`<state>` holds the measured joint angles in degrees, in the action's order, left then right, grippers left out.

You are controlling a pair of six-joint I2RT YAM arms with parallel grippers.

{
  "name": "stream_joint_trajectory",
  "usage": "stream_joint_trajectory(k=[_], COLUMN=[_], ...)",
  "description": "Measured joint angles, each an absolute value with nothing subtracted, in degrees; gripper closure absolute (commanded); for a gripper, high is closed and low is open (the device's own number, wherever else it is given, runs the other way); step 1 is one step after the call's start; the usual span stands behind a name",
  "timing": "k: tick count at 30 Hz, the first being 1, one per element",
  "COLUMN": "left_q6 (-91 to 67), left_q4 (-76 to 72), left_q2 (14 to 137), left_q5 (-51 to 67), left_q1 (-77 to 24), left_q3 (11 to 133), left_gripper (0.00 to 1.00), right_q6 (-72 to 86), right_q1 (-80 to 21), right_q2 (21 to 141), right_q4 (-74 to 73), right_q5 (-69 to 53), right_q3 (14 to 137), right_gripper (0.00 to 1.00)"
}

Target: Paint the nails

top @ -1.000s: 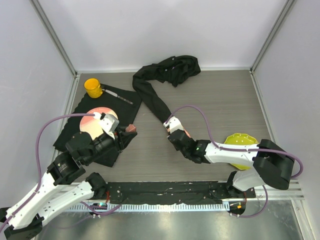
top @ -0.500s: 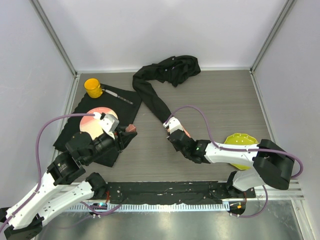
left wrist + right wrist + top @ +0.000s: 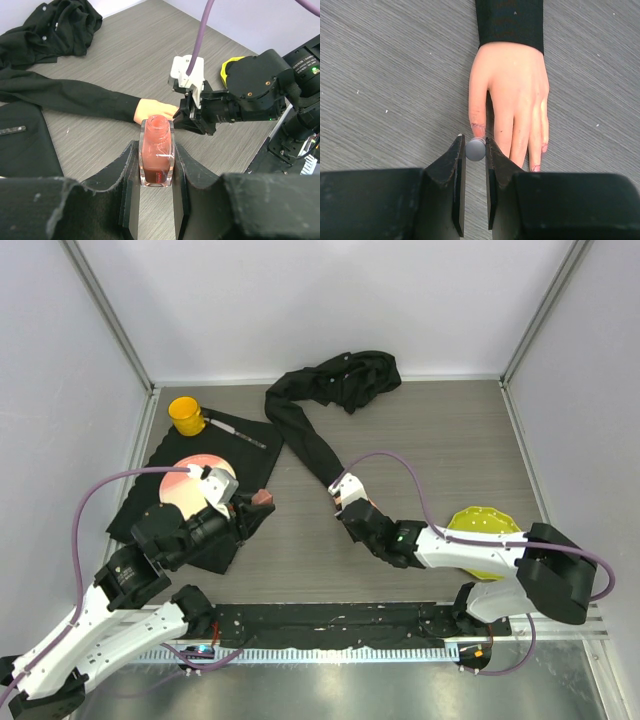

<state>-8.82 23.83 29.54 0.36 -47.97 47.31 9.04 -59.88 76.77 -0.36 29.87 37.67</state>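
Note:
A pale mannequin hand [image 3: 512, 75] in a long black sleeve [image 3: 300, 435] lies palm down on the table. Its nails [image 3: 544, 148] are small and pinkish-red. My right gripper [image 3: 473, 139] is shut on the polish brush cap [image 3: 475, 149], seen end-on as a grey disc right over the thumb tip [image 3: 479, 129]. From above, the right gripper [image 3: 345, 502] hides most of the hand. My left gripper [image 3: 156, 146] is shut on an uncapped bottle of pinkish-red polish [image 3: 157, 155], held upright just left of the hand [image 3: 152, 107].
A black mat [image 3: 215, 455] at the left carries a pink plate [image 3: 190, 490], a yellow cup [image 3: 186, 414] and a thin grey tool [image 3: 235, 430]. A yellow bowl [image 3: 480, 530] sits under the right arm. The sleeve's bunched end [image 3: 345, 375] lies by the back wall.
The right arm's elbow has swung a little to the right and its wrist has shifted slightly. The left arm and the bottle have not moved.

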Motion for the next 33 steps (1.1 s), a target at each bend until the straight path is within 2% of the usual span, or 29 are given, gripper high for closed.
stream_joint_trajectory(k=[33], left_q6=[-9.0], left_q4=[23.8], left_q2=[30.0], left_q5=[1.5], left_q1=[-47.1], left_q3=[47.3], left_gripper=[1.00], right_q6=[6.3], right_q1=[-59.8], right_q2=[81.0], right_q4=[2.6], right_q5=[32.1], right_q3=[39.8], right_gripper=[0.99])
